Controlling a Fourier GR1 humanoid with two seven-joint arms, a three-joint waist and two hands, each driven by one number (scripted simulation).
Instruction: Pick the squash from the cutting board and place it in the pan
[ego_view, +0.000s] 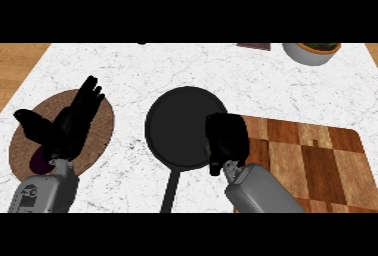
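Note:
The black pan (177, 122) lies in the middle of the white counter, its handle (170, 192) pointing toward me. The wooden cutting board (314, 160) lies to its right, and no squash shows on it. My right hand (226, 136) hovers over the board's left edge and the pan's right rim. Its fingers are curled downward as if round something. The squash itself is hidden under them. At the left, my left hand (65, 127) is open with its fingers up, over a round brown mat (102, 131).
A dark purple object (37, 161) peeks out under my left wrist on the mat. A white pot with a plant (314, 51) stands at the back right, with a dark flat item (255, 46) beside it. Wooden floor shows beyond the counter's left edge.

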